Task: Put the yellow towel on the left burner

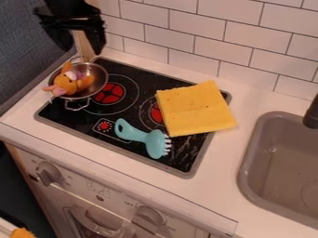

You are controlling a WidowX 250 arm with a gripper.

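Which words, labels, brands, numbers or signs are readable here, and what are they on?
No text I can read for certain.
Oven's front panel: marks near the knobs, too small to read.
Stovetop: a red sunburst-like symbol, with no readable word.

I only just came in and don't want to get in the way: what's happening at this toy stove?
The robot's open end effector hangs near the back left of the stove, holding nothing. The yellow towel lies partly over the right burner, overhanging onto the counter, so it isn't on the left burner yet. An orange toy sits in the metal pan.
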